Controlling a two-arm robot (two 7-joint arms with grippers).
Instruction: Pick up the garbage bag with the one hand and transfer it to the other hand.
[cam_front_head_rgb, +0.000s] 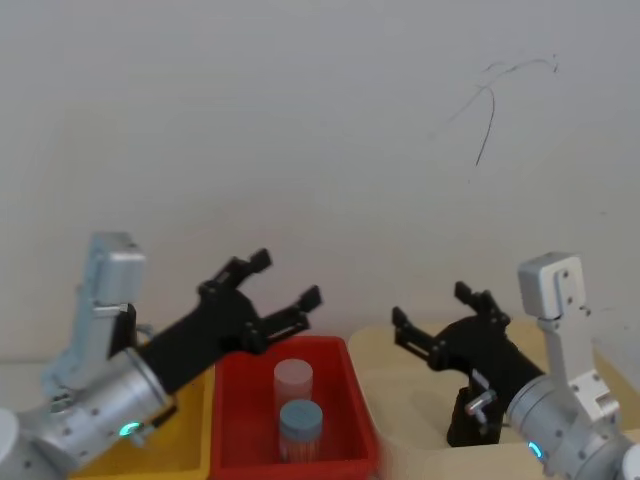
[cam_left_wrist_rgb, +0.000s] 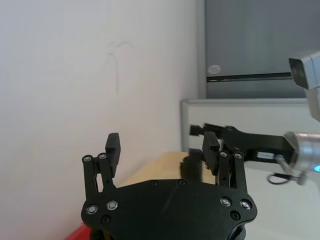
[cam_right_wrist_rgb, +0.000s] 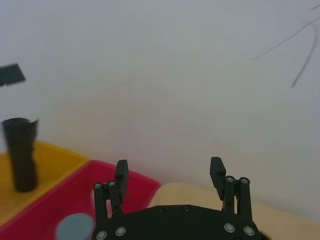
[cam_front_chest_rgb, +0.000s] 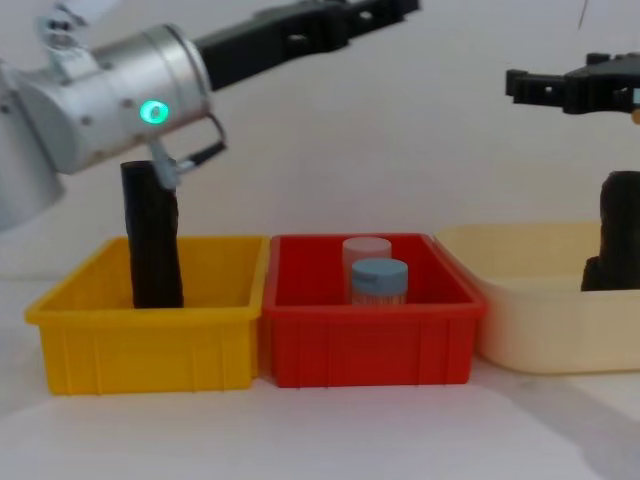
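White wall (cam_front_chest_rgb: 430, 140) backs a pale counter (cam_front_chest_rgb: 330, 430) where three bins sit side by side. In the yellow bin (cam_front_chest_rgb: 140, 312), toward its left rear, stands the garbage bag (cam_front_chest_rgb: 152, 240). It is upright, its long axis vertical, its upper part well clear of the rim.

Seen from the chest, the silver wrist of the green-lit left arm sits just over the bag's top. The left end effector (cam_front_head_rgb: 287, 280) therefore reaches past it, forward and toward the red bin (cam_front_chest_rgb: 370, 305), fingers spread wide and holding nothing. From those fingertips the bag lies down and back to the left. I judge the arm must draw back and drop, then meet the roll from the side, across its axis. The left arm is plainly the nearer one.

Farther out, the red bin holds two small jars (cam_front_chest_rgb: 378, 285). Beyond that, the right end effector (cam_front_head_rgb: 430, 305) hovers high above the cream bin (cam_front_chest_rgb: 540, 330), also spread and empty, well apart from the bag. A second black roll (cam_front_chest_rgb: 620, 230) stands in that bin beneath it.
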